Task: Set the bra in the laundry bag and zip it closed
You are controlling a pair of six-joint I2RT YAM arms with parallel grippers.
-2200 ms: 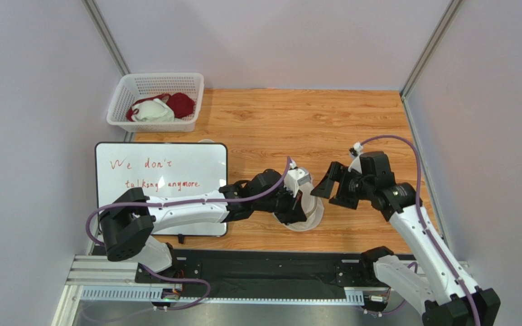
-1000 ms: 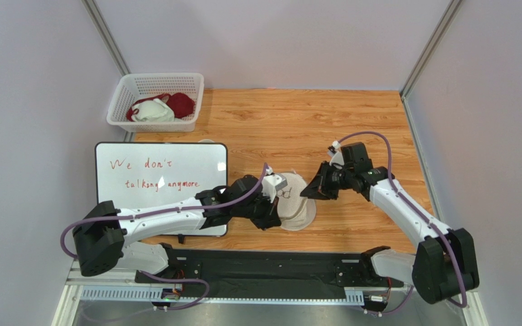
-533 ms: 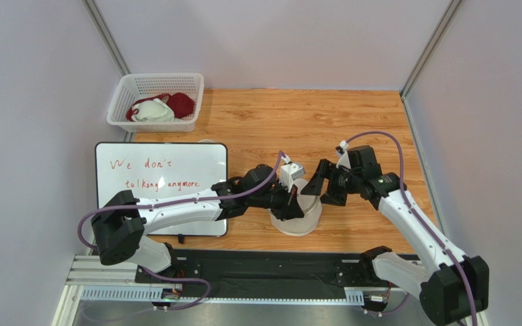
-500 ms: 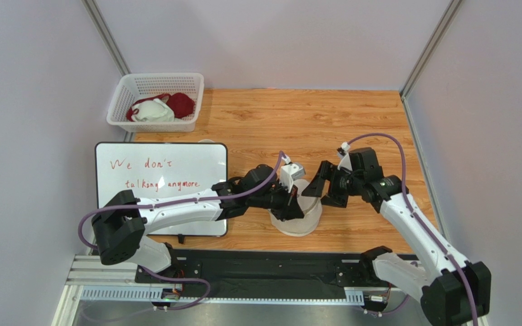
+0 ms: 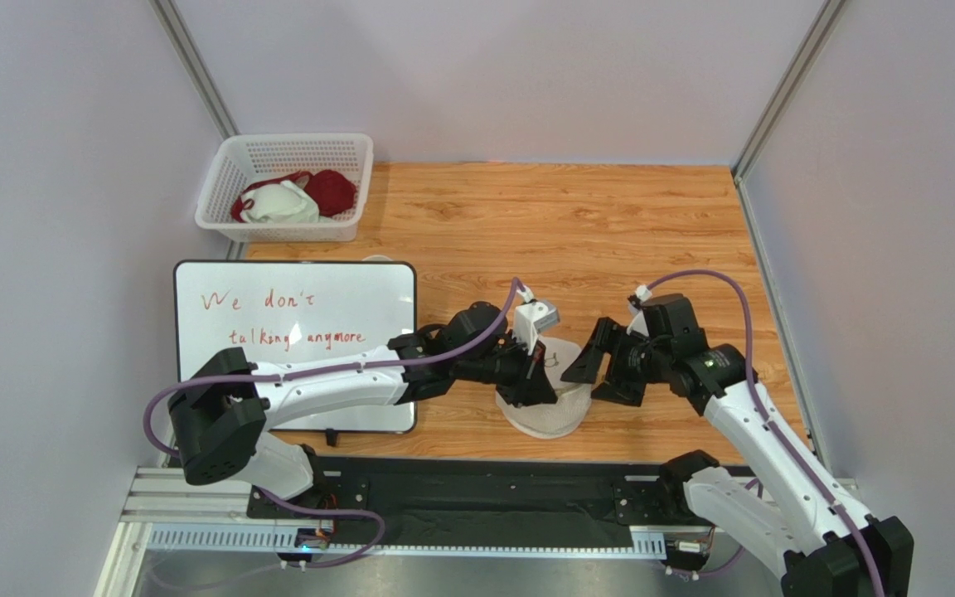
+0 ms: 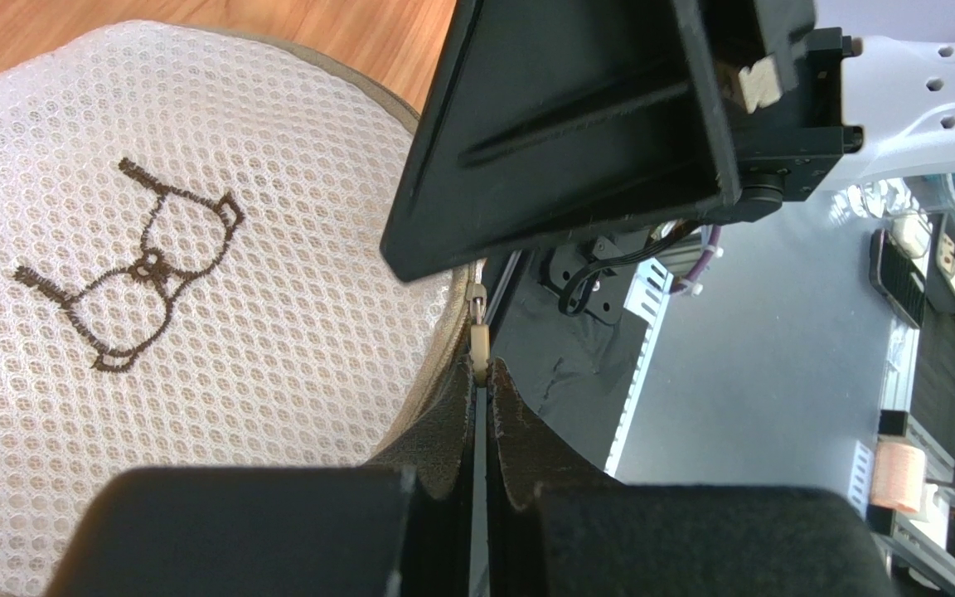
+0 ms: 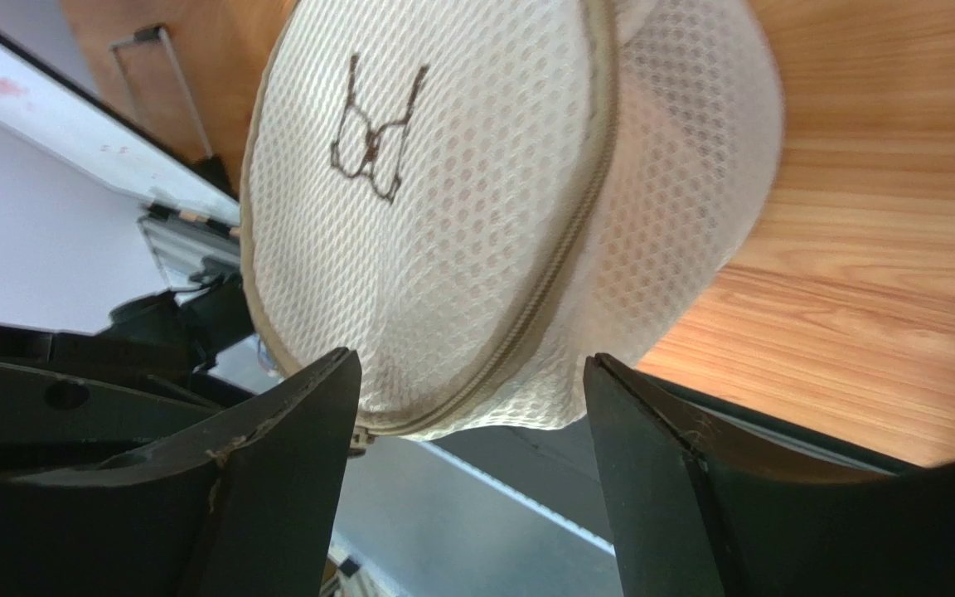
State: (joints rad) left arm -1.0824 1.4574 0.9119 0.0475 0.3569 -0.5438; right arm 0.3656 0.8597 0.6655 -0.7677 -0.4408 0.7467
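The laundry bag (image 5: 550, 403), a round off-white mesh pouch with a small dark bra drawing, lies near the table's front edge between both grippers. My left gripper (image 5: 540, 377) is shut on its zipper pull (image 6: 479, 338) at the beige rim; the bag's printed face (image 6: 134, 286) fills the left wrist view. My right gripper (image 5: 600, 362) is open, its jaws wide apart on either side of the bag (image 7: 470, 187) without touching it. The stretch of rim zipper (image 7: 576, 236) that shows is closed. The bra is hidden from every view.
A whiteboard (image 5: 296, 326) with red writing lies left of the bag, under my left arm. A white lattice basket (image 5: 283, 187) with a dark red and a white garment stands at the far left corner. The black rail (image 5: 483, 491) runs along the near edge.
My right gripper has drawn back toward the near edge and stays open. My left gripper swung left, then right again, still pinching the zipper pull; the bag shifted slightly with it.
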